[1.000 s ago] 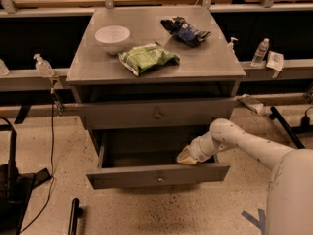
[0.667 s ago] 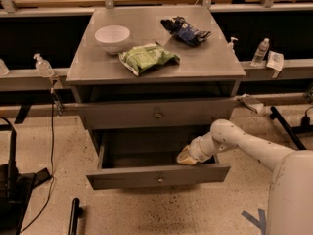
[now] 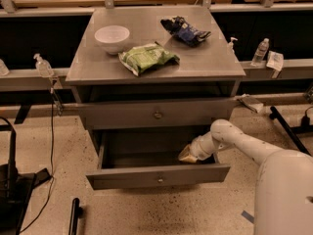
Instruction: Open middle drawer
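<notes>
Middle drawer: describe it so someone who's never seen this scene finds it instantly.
Start at the grey cabinet in the centre, with a white bowl and a green bag on top. Under its closed upper drawer sits the middle drawer. It is the only one pulled out, its inside showing, and the gripper reaches into its right side.

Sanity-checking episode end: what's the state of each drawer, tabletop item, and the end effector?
Top drawer: shut.
Middle drawer: pulled out, open.
End effector: inside middle drawer, right side.
Bowl: upright on cabinet top.
Green bag: lying flat on cabinet top.
Blue bag: lying on cabinet top.
Water bottle: upright.
</notes>
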Robot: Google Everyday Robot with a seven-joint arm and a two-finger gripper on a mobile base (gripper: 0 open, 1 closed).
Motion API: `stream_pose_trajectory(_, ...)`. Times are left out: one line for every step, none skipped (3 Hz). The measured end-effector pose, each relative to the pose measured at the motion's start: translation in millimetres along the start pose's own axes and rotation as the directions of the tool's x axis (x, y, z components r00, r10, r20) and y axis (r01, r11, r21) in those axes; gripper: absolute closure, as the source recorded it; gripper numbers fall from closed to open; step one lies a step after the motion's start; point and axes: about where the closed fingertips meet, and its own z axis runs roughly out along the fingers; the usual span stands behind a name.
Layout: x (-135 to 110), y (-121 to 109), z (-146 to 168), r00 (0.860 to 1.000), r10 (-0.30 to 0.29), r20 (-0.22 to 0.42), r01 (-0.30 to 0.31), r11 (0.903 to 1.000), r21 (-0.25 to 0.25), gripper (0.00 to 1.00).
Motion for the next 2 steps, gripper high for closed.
stream_pose_trajectory(5.2,-8.1,9.1,1.0,0.006,-0.005,-0.006,0.9999,-0.015,1.0)
stream_pose_trajectory(-0.7,4.9,11.3,1.0,-0.01,-0.004,0.01,0.9975,-0.07,1.0)
